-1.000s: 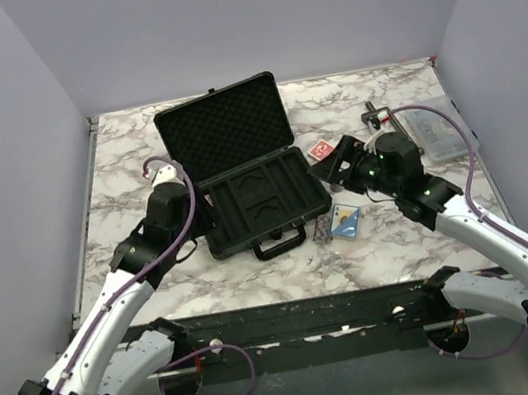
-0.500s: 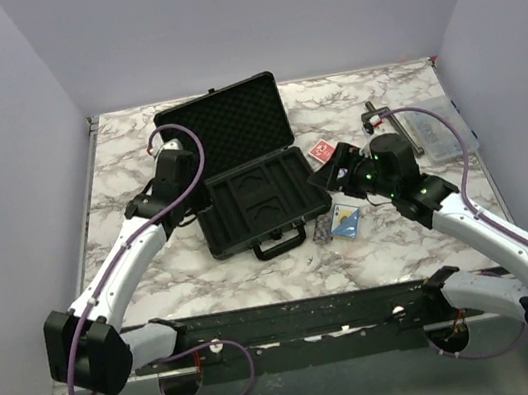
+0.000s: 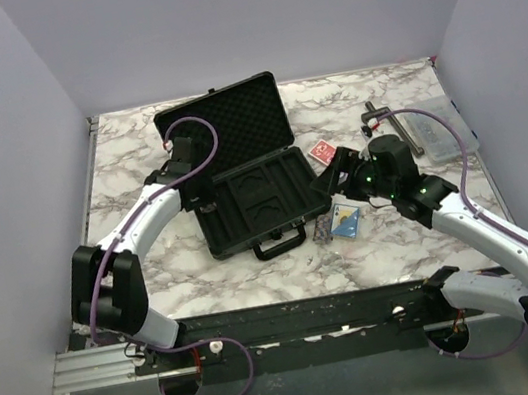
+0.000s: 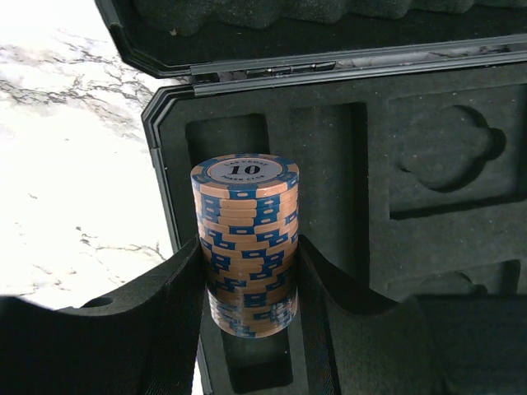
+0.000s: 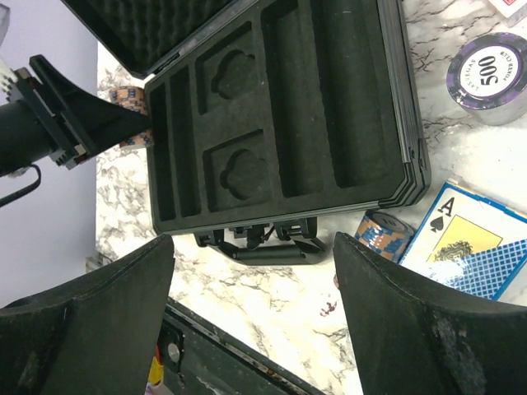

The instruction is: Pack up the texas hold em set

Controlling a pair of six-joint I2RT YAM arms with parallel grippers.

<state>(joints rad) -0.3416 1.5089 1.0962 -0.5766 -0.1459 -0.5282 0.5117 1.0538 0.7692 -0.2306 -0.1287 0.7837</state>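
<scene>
Shows black case point(image 3: 264, 197) open, foam slots point(image 5: 288, 99) bare. Shows left gripper point(image 4: 247, 271) pinching chip stack point(image 4: 244, 206) at its left edge, right gripper point(image 5: 254, 247) spread wide.

"10" on orange chip stack point(image 4: 244, 239), "500" on purple chip point(image 5: 487, 76), "a" (plus spade) on blue deck point(image 5: 473, 247)
</scene>
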